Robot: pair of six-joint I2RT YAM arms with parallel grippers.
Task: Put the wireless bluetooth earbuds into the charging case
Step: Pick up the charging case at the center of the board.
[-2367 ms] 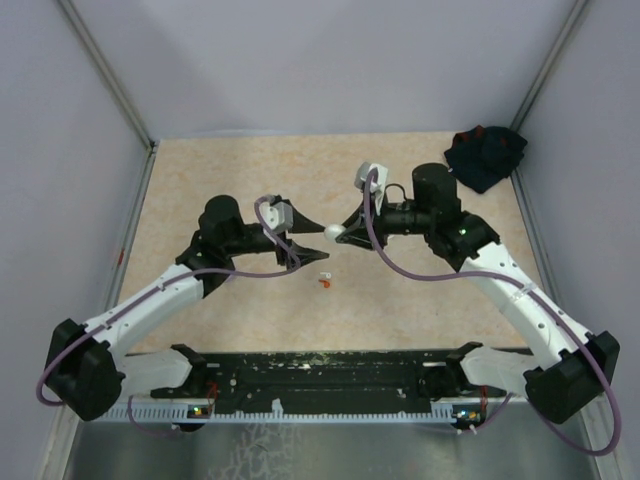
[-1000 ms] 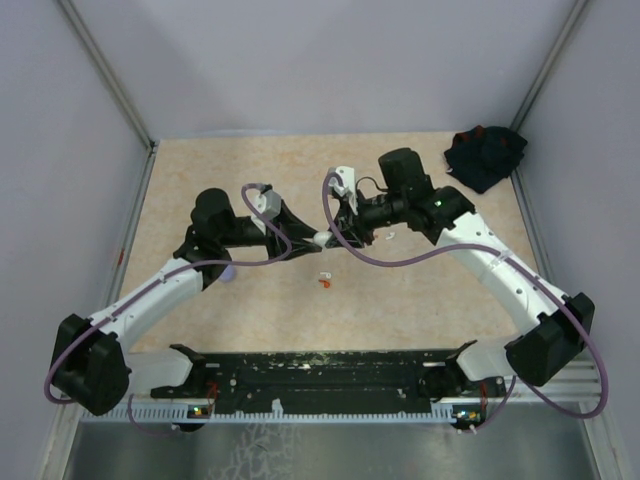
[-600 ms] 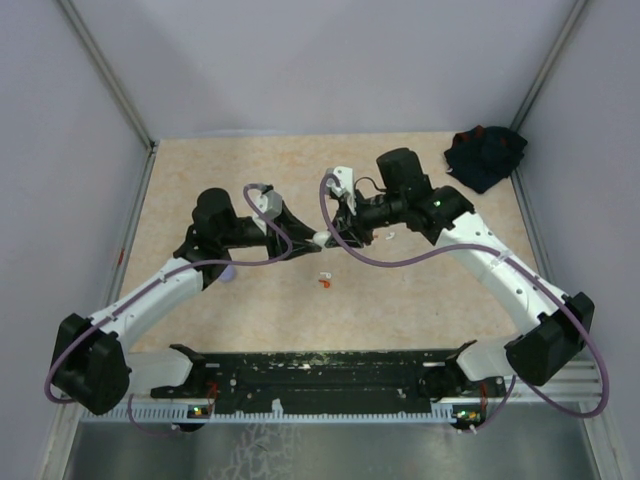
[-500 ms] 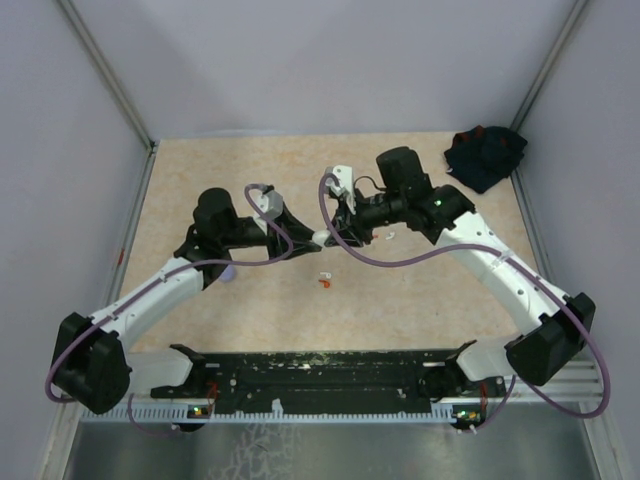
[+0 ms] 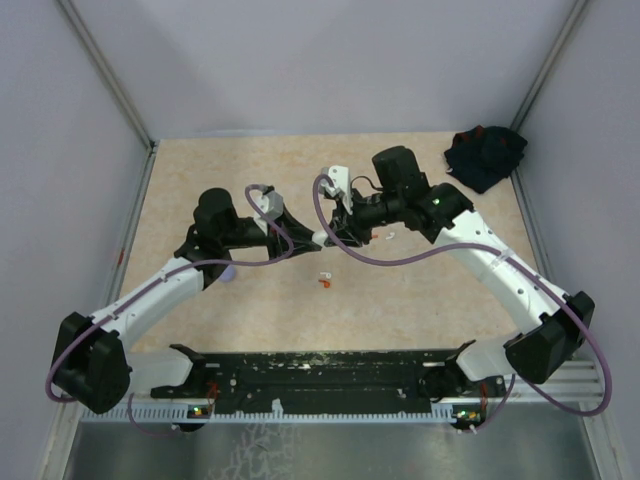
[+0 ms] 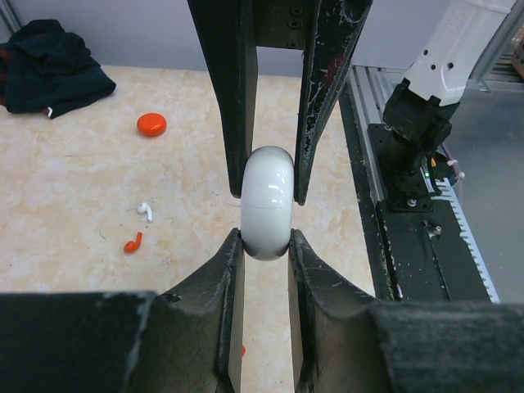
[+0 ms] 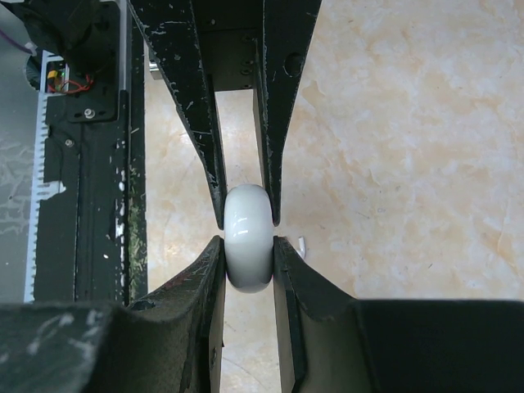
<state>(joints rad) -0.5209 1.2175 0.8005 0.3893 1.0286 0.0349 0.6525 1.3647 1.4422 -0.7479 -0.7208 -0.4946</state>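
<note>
The white round charging case (image 6: pixel 268 203) hangs above the table, lid closed, held from both sides. My left gripper (image 6: pixel 266 236) is shut on its near end and my right gripper (image 7: pixel 248 241) on the opposite end (image 7: pixel 248 225). In the top view the two grippers meet tip to tip over the table's middle, left gripper (image 5: pixel 308 241) against right gripper (image 5: pixel 331 234). A white earbud (image 6: pixel 145 212) and a red earbud (image 6: pixel 132 242) lie loose on the table below, side by side (image 5: pixel 323 279).
An orange round case (image 6: pixel 151 124) lies farther back, near a dark cloth (image 5: pixel 485 155) in the far right corner. A lavender disc (image 5: pixel 230 272) shows under my left arm. A small white bit (image 5: pixel 390 235) lies beneath the right arm. The black rail (image 5: pixel 320 375) runs along the near edge.
The right arm brought the white case leftward to meet the left gripper. The left jaws have since narrowed onto the case. Over the last second both arms have barely moved.
</note>
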